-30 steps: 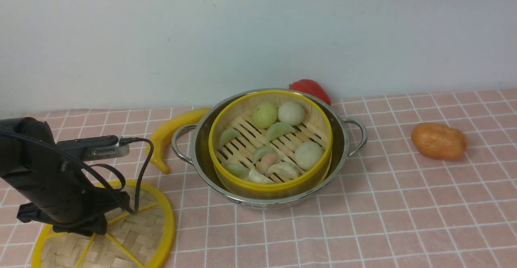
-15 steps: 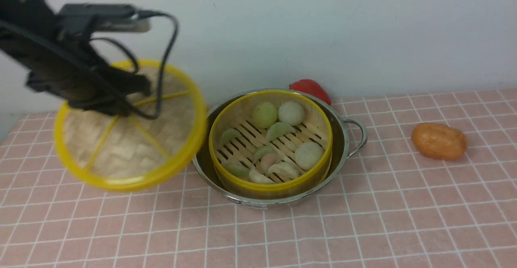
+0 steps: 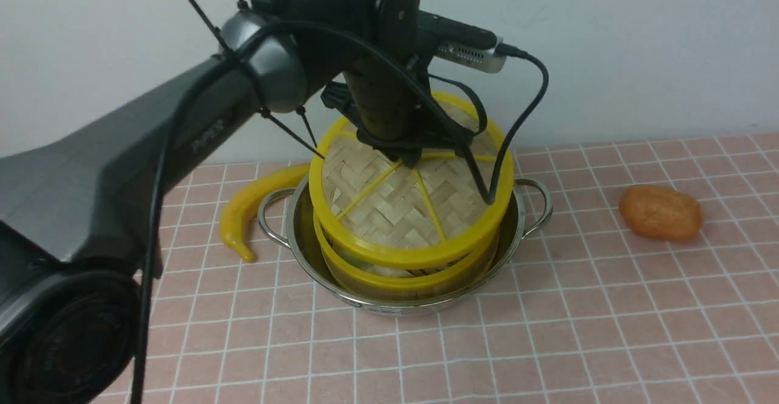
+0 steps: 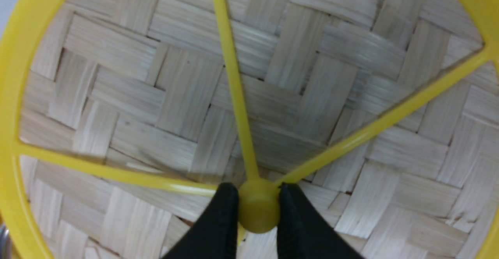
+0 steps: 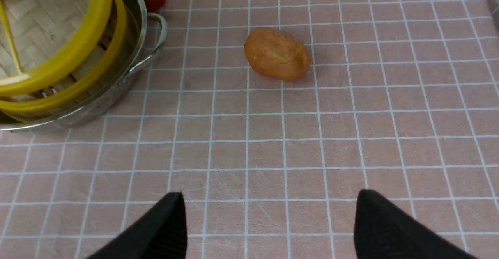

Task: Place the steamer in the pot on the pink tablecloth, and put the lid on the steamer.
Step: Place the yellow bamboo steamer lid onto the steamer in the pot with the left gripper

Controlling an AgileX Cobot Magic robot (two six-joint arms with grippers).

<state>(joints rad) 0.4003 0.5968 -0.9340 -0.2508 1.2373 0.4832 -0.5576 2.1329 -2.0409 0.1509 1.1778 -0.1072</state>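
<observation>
Pink tablecloth (image 3: 608, 306) carries the pot (image 3: 389, 302), and the steamer (image 3: 395, 281) sits inside it, so we judge the first half of the task done. What has changed is the lid (image 3: 395, 209). A second ago it lay flat on the cloth at the front left, and half a second ago it hung in the air beside the pot. Now the left arm (image 3: 182, 130) holds it over the steamer. It is tilted, far edge higher, and we see a gap between the two yellow rims, so we judge it not yet seated. The left jaws are clenched on the lid's small centre hub (image 4: 258, 212), one on each side. The right jaws stand spread wide, grasping nothing, over bare cloth.
</observation>
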